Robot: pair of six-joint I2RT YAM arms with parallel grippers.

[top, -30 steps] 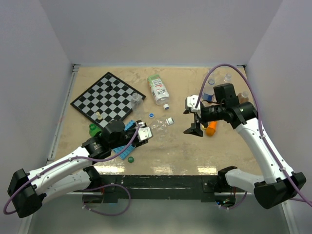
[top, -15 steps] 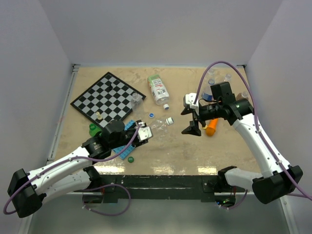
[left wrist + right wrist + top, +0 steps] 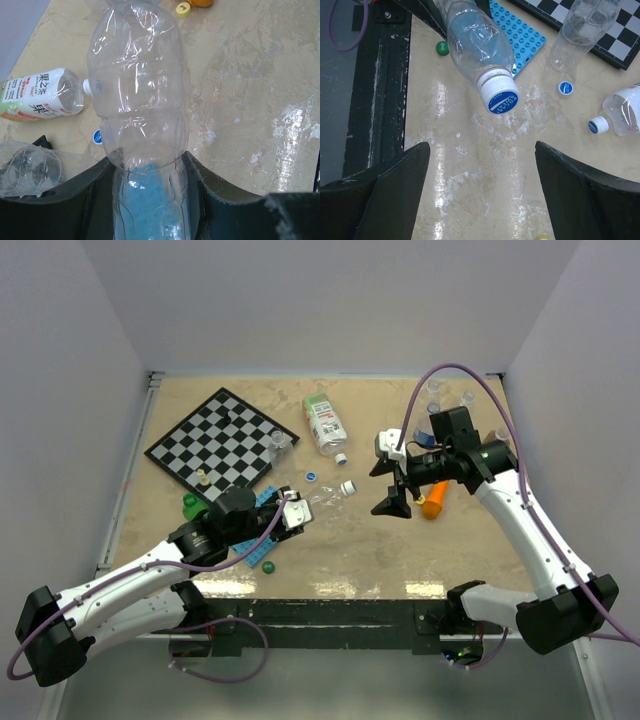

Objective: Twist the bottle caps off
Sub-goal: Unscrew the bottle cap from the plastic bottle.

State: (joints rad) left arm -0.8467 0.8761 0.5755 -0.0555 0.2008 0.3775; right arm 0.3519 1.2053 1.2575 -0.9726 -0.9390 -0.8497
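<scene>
Right gripper (image 3: 384, 488) edged left, spread; bottle cap (image 3: 500, 98) just ahead.

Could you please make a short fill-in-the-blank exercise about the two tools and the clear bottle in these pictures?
1. The left tool is ___ on the clear bottle.
2. The bottle's cap is white and ___.
3. The right tool faces that cap with jaws ___, holding nothing.
Missing words: shut; blue; open.
</scene>
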